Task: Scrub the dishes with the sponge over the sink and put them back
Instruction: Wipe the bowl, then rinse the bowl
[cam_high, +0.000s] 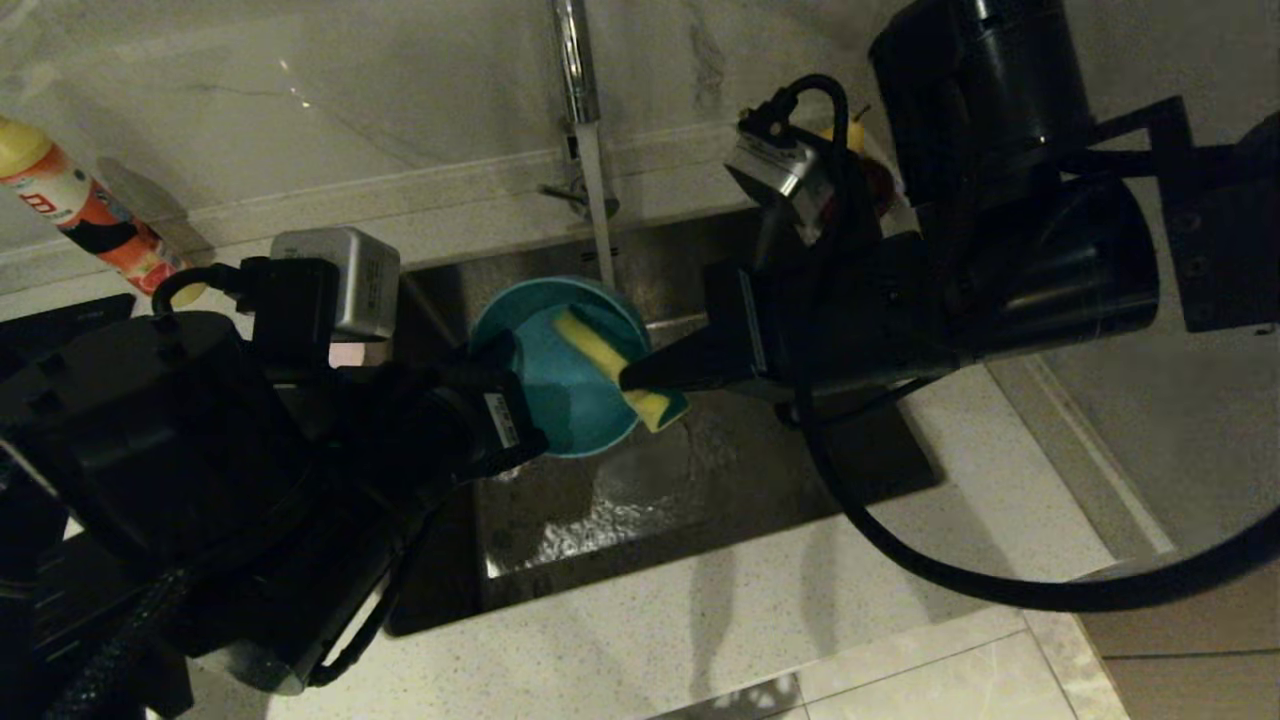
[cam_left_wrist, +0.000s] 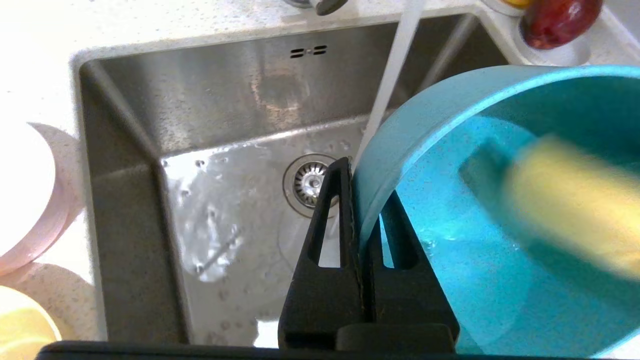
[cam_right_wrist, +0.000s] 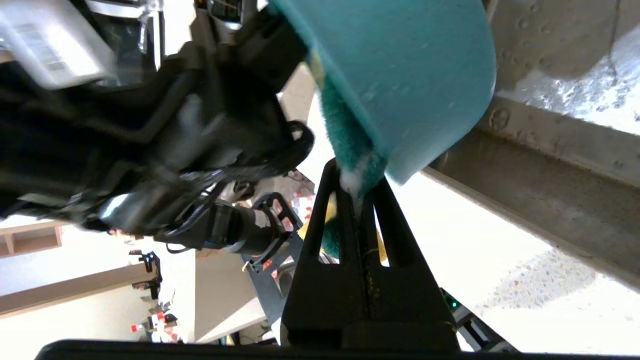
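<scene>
Over the sink (cam_high: 600, 520), near its middle, I hold the light blue bowl (cam_high: 560, 400) with the open face up. My left gripper (cam_left_wrist: 357, 200) is closed on the rim of this bowl, one finger inside and one outside. My right gripper (cam_high: 640, 378) comes from the right and is closed on the sponge (cam_high: 610, 360); the yellow foam faces outward and the green side lies against the inside of the bowl.

A thin stream of water (cam_left_wrist: 390, 80) falls from the tap (cam_high: 575, 70) just behind the bowl and reaches the sink floor near the drain strainer (cam_left_wrist: 310, 182). The floor of the sink is wet and no dish lies in it.

On the counter (cam_high: 760, 620) left of the sink I see the pink bowl (cam_left_wrist: 27, 200) and, nearer, the yellow bowl (cam_left_wrist: 22, 325); both are cut by the edge of the left wrist view, so I cannot tell if something is inside them. At the far right corner of the sink stands a small white dish (cam_left_wrist: 555, 50) with a dark red fruit (cam_left_wrist: 560, 20) in it. At the far left, an orange and white bottle (cam_high: 75, 205) with a yellow cap leans by the wall. My two dark arms cover much of the sink from the head view.
</scene>
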